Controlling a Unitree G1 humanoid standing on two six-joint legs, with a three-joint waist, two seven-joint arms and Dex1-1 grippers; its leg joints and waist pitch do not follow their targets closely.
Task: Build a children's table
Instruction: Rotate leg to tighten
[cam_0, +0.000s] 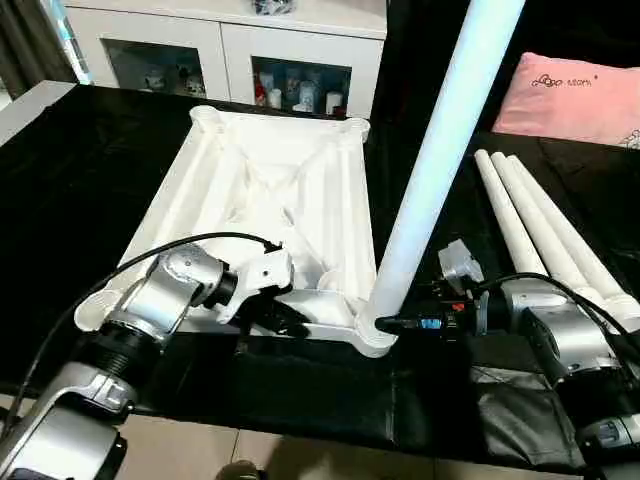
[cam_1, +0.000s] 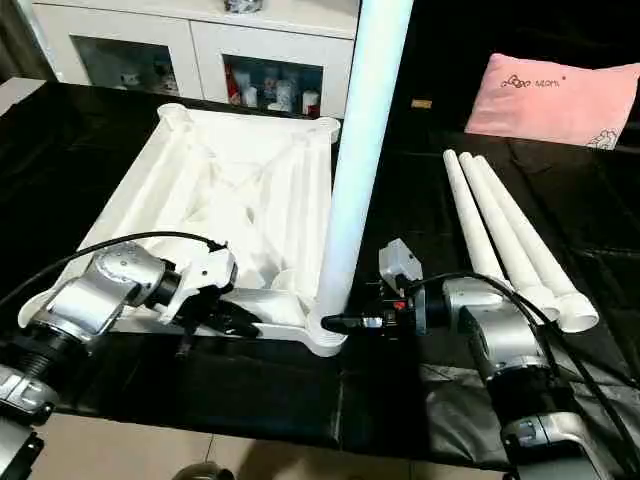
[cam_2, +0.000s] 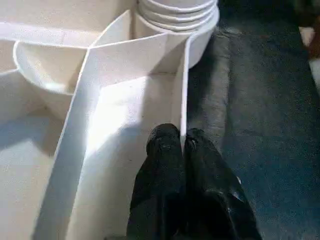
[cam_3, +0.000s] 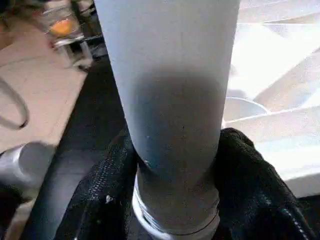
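Observation:
The white tabletop (cam_0: 270, 190) lies upside down on the black cloth, ribbed underside up. One long white leg (cam_0: 430, 160) stands upright in its near right corner socket (cam_0: 372, 338). My right gripper (cam_0: 385, 323) is shut on the base of that leg, and its fingers (cam_3: 107, 185) hug the leg (cam_3: 175, 100) from both sides. My left gripper (cam_0: 290, 322) is at the tabletop's near edge. Its fingers (cam_2: 162, 145) pinch the thin rim wall (cam_2: 182, 85) close to the same corner. Three more legs (cam_0: 540, 230) lie side by side on the cloth to the right.
A pink pillow (cam_0: 575, 95) rests at the back right. A white cabinet with glass doors (cam_0: 230, 50) stands behind the work surface. The black cloth (cam_0: 70, 190) covers the surface, and its front edge hangs down just before my arms.

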